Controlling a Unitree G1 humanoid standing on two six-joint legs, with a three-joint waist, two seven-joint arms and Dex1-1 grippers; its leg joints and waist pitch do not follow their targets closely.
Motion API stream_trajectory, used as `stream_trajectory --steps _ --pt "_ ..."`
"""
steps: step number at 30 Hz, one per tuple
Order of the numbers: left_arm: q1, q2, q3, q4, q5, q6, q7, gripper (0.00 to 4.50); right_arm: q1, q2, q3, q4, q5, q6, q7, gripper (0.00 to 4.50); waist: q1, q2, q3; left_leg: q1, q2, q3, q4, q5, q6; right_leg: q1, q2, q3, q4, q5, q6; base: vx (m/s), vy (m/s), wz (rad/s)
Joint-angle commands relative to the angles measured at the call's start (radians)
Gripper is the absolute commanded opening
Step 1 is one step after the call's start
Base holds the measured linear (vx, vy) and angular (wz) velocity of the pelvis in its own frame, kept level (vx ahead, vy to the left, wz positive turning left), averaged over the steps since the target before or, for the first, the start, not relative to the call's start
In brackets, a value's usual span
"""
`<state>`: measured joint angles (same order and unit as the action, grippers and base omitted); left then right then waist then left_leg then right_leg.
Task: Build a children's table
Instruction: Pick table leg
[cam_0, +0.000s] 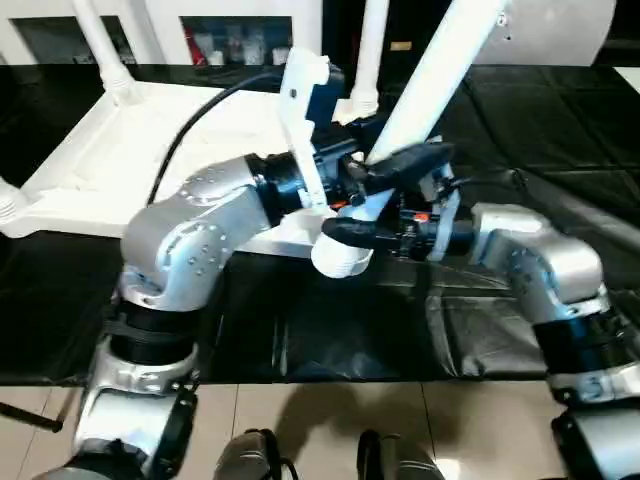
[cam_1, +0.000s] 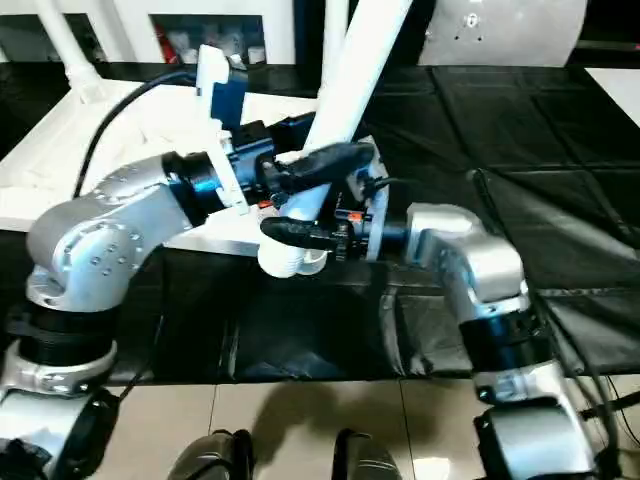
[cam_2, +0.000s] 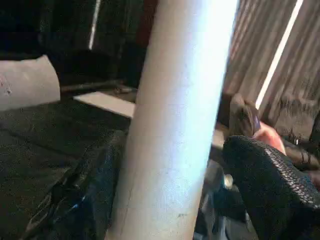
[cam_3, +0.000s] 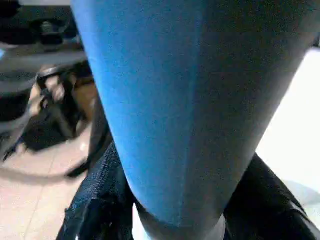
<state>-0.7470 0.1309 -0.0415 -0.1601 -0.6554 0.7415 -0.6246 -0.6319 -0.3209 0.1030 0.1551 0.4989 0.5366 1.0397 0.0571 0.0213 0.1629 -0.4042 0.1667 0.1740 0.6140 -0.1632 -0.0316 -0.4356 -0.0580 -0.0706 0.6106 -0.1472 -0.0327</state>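
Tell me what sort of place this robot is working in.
Probably an indoor lab or demo room, not a home: black mats cover the work area, the floor is pale tile, and a white cabinet with glass doors stands behind the upturned table top.

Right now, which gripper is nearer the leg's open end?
Right. The right gripper clamps the leg just above its open end. The left gripper sits slightly higher up the leg, open around it.

The leg (cam_0: 430, 80) runs off the top edge, its far end unseen. The leg's lower end and the right gripper cover the tabletop's (cam_0: 90, 160) near right corner, perhaps a socket there. Two standing legs (cam_0: 100, 45) are cut off too.
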Motion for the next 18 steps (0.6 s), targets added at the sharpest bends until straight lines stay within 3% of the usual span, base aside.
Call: stream_trajectory --steps 1,3,4,7,8,10,12,14,15,17,18 --pt "-0.010 -0.058 0.030 -0.038 -0.090 -0.045 0.000 3.90 0.007 0.017 -0.010 -0.012 -0.003 0.033 -0.067 1.91 0.004 -0.011 -0.095 0.016 0.044 -0.021 -0.060 -0.144 0.078 0.074 -0.077 0.047 -0.090 -0.362 -0.172 0.000 0.000 0.00" --pt "-0.009 -0.075 0.050 -0.035 -0.106 -0.050 0.012 4.02 0.011 0.023 -0.013 -0.021 0.002 0.040 -0.076 1.91 0.006 -0.009 -0.096 0.018 0.045 -0.022 -0.061 -0.151 0.078 0.074 -0.077 0.046 -0.089 -0.345 -0.187 0.000 0.000 0.00" --pt "-0.014 -0.109 0.103 -0.024 -0.157 -0.060 0.044 4.15 0.027 0.037 -0.019 -0.045 0.010 0.050 -0.095 1.91 0.006 -0.005 -0.098 0.019 0.045 -0.022 -0.060 -0.154 0.078 0.074 -0.075 0.046 -0.087 -0.342 -0.188 0.000 0.000 0.00" --pt "-0.028 -0.141 0.169 -0.016 -0.230 -0.070 0.075 4.35 0.051 0.059 -0.034 -0.073 0.031 0.058 -0.122 1.91 0.009 -0.006 -0.100 0.017 0.044 -0.021 -0.059 -0.150 0.076 0.076 -0.077 0.046 -0.087 -0.321 -0.202 0.000 0.000 0.00" --pt "-0.042 -0.164 0.221 -0.011 -0.275 -0.074 0.103 4.35 0.076 0.082 -0.055 -0.098 0.049 0.054 -0.153 1.91 0.008 -0.010 -0.097 0.015 0.045 -0.021 -0.061 -0.159 0.079 0.075 -0.076 0.045 -0.088 -0.323 -0.200 0.000 0.000 0.00" --pt "-0.048 -0.162 0.240 -0.009 -0.274 -0.077 0.112 4.35 0.093 0.096 -0.071 -0.110 0.051 0.048 -0.185 1.91 0.009 -0.008 -0.096 0.018 0.044 -0.023 -0.062 -0.167 0.077 0.075 -0.077 0.044 -0.090 -0.351 -0.184 0.000 0.000 0.00" --pt "-0.047 -0.130 0.242 0.000 -0.243 -0.078 0.106 4.35 0.108 0.106 -0.090 -0.115 0.036 0.031 -0.230 1.91 0.006 -0.008 -0.092 0.022 0.044 -0.024 -0.066 -0.179 0.068 0.071 -0.076 0.044 -0.095 -0.403 -0.149 0.000 0.000 0.00" --pt "-0.036 -0.073 0.224 0.019 -0.195 -0.072 0.081 4.35 0.112 0.106 -0.103 -0.115 0.008 0.014 -0.275 1.91 0.006 -0.005 -0.091 0.022 0.043 -0.025 -0.067 -0.181 0.064 0.070 -0.075 0.044 -0.095 -0.412 -0.141 0.000 0.000 0.00" --pt "-0.026 -0.030 0.207 0.033 -0.158 -0.068 0.063 4.35 0.114 0.102 -0.110 -0.116 -0.013 0.008 -0.306 1.91 0.001 -0.004 -0.091 0.023 0.042 -0.027 -0.070 -0.185 0.051 0.067 -0.073 0.044 -0.097 -0.440 -0.107 0.000 0.000 0.00" --pt "-0.019 0.000 0.187 0.046 -0.120 -0.071 0.054 4.35 0.114 0.095 -0.108 -0.117 -0.031 0.008 -0.324 1.91 -0.003 -0.002 -0.092 0.028 0.042 -0.025 -0.071 -0.187 0.039 0.065 -0.072 0.045 -0.097 -0.437 -0.098 0.000 0.000 0.00" --pt "0.011 0.108 0.080 0.097 0.043 -0.152 0.000 4.35 0.112 0.074 -0.104 -0.116 -0.073 0.019 -0.365 1.91 0.001 -0.001 -0.094 0.028 0.045 -0.029 -0.073 -0.185 0.041 0.064 -0.073 0.047 -0.101 -0.434 -0.091 0.000 0.000 0.00"
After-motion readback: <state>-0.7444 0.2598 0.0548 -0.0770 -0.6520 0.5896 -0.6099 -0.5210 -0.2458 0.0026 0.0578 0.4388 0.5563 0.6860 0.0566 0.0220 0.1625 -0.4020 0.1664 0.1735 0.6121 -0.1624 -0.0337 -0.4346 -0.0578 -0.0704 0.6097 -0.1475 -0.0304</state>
